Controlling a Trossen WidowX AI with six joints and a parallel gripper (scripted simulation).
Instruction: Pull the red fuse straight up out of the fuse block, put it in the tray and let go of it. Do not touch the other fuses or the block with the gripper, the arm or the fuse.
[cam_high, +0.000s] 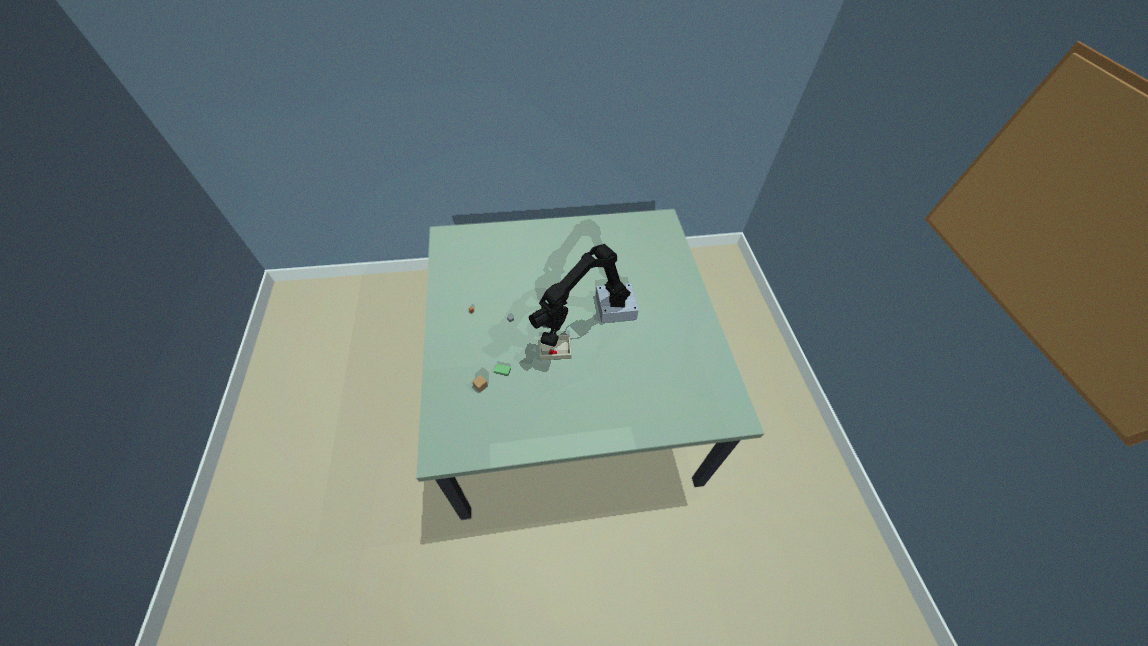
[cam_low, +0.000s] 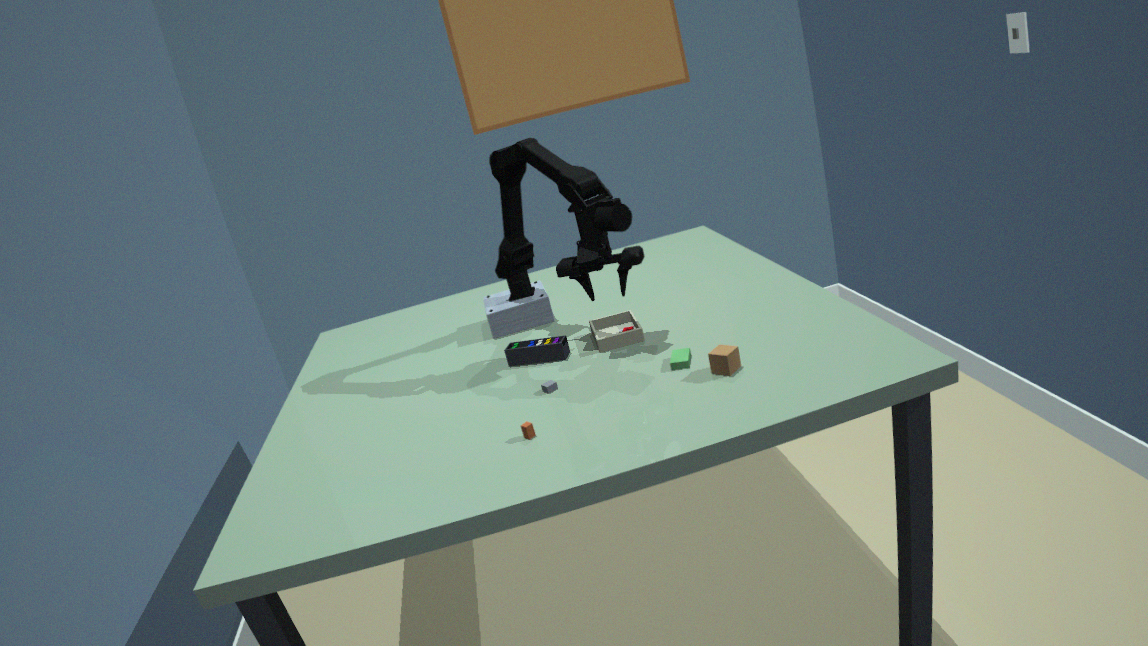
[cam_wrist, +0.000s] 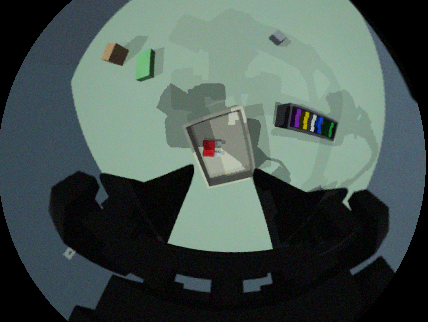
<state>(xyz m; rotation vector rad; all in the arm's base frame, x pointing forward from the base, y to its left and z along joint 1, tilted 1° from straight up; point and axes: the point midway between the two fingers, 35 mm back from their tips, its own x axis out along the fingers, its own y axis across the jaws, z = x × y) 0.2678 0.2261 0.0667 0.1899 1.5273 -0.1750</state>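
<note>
The red fuse lies on its side inside the grey tray. Its pale prongs show in the wrist view. My gripper is open and empty above the tray, its two fingertips apart and clear of the fuse. The dark fuse block stands beside the tray, with purple, yellow, white, blue and green fuses in it. In the top view the arm hides the block.
A green block and a brown cube lie beyond the tray. A small grey block and a small orange block also lie on the table.
</note>
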